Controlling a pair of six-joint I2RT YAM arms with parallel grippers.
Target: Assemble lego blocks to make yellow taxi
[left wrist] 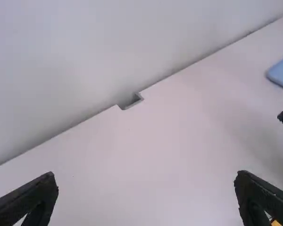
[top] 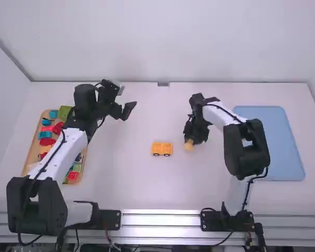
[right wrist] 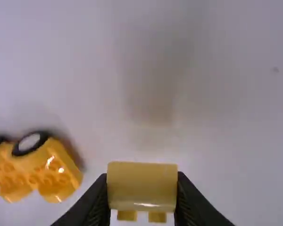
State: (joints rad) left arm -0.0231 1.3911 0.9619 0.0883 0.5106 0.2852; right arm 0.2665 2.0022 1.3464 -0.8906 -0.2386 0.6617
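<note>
The right gripper [top: 190,138] was clamped on a yellow block [right wrist: 142,185], its two fingers against opposite sides. In the right wrist view the block sat squarely between the fingertips, and two small yellow studs stuck out along one edge of it. The right arm [top: 219,113] reached in from the right toward the middle of the table [top: 131,184], with its gripper angled down at the surface. Whether the block touched the table could not be told.

Just to the left of that block, with a gap between the two, the wheeled yellow piece [top: 161,148] stood upright near the middle of the table. Two black wheels with pale centres showed on its near side, and rounded studs ran across its top. Nothing gripped it.

The left gripper [top: 124,109] was over the far part of the table, left of the middle and farther off than the wheeled piece. Its fingers were wide apart with nothing between them. The left arm [top: 68,149] stretched away from its base, passing over part of a tan tray [top: 33,147].

That tray lay at the left side of the table and held a loose mix of red, blue, green and yellow bricks; the arm hid some of them. At the right side lay a flat blue tray [top: 281,149], partly behind the right arm. A pale wall [top: 163,42] rose beyond the table's far edge.
</note>
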